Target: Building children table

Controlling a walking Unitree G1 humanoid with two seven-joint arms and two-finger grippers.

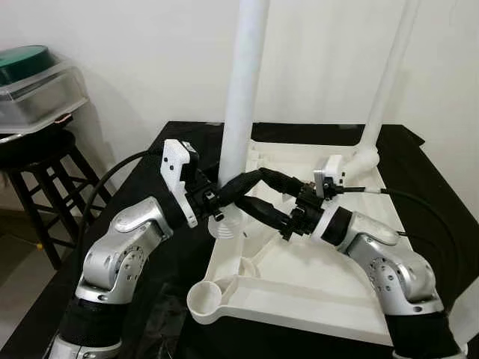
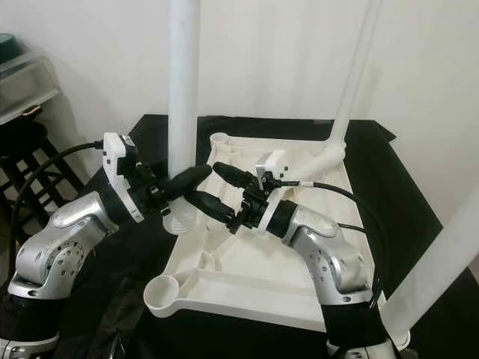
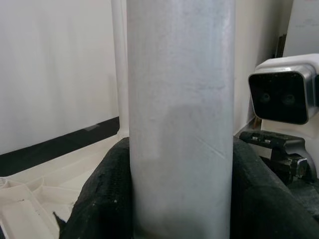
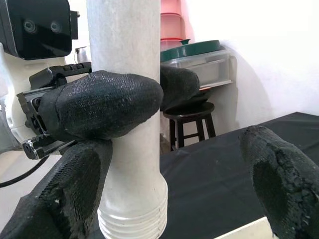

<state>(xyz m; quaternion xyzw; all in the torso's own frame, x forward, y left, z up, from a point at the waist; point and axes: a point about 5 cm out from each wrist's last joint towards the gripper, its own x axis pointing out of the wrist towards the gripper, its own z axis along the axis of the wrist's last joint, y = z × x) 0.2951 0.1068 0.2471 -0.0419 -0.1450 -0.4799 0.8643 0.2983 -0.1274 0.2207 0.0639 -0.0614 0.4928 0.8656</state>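
Clamping the left gripper (image 1: 230,188) on the upright white leg (image 1: 243,90), pressing one black finger against each side of it low on the shaft. Spreading the right gripper (image 2: 202,182) wide beside the same leg just below, fingers apart and not squeezing.

Holding the leg in the air by the left edge of the upturned table top (image 1: 314,277), itself lying on the black cloth (image 1: 165,262). Showing a threaded end (image 4: 132,219) in the right wrist view, so not yet screwing the leg home, nor has it entered a socket.

Screwing it in well later likely means:
- holding the leg plumb over the socket, to avoid crossing the threads;
- turning in short strokes, gripping with one gripper while resetting the other;
- pressing down lightly, to stop the light top from sliding.

Leaving the near-left corner socket (image 1: 206,299) empty, with another leg (image 1: 385,82) standing at the far right corner.
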